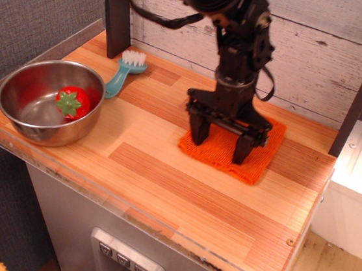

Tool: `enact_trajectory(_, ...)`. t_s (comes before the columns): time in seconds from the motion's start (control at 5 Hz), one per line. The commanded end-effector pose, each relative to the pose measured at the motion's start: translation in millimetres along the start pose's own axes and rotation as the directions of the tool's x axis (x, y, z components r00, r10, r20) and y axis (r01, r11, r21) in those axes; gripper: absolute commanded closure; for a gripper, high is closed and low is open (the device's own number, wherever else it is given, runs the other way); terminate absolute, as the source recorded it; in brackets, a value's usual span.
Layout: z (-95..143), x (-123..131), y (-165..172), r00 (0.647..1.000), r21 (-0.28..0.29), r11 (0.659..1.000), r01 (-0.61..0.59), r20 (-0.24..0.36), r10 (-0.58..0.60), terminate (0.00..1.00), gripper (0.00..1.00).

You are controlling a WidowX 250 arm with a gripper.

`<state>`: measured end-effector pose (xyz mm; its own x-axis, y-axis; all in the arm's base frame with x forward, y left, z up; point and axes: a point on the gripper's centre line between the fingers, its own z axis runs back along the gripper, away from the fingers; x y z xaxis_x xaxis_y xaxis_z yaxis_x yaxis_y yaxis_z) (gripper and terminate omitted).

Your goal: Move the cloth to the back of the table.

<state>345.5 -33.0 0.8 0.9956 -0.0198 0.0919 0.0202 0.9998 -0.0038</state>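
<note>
The bright orange cloth [231, 155] lies flat on the wood table [163, 173], toward the back right, near the plank wall. My black gripper [220, 144] stands upright over it, jaws spread wide, with both fingertips [198, 136] pressing down on the cloth. The arm hides the cloth's back middle part. The cloth's front edge and right corner show.
A steel bowl [42, 123] holding a red strawberry toy [72, 102] stands at the front left. A teal brush [124, 70] lies behind it. A dark post [117, 10] stands at the back left. A clear acrylic rim [126, 211] edges the front.
</note>
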Motion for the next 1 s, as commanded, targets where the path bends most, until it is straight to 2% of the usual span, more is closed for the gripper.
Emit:
enact_trajectory(0.0, -30, 13, -7, 0.998, -0.025, 1.000, 0.005, -0.065, -0.006, 0.00, 0.00)
enact_trajectory(0.4, -20, 26, -8, 0.999, -0.047, 0.999, 0.012, -0.049, -0.014, 0.00, 0.00)
enact_trajectory(0.6, -5, 26, -7, 0.999, -0.049, 0.999, 0.021, -0.026, -0.022, 0.00, 0.00)
enact_trajectory(0.8, 21, 27, -6, 1.000, -0.058, 0.998, 0.018, 0.021, -0.017, 0.00, 0.00)
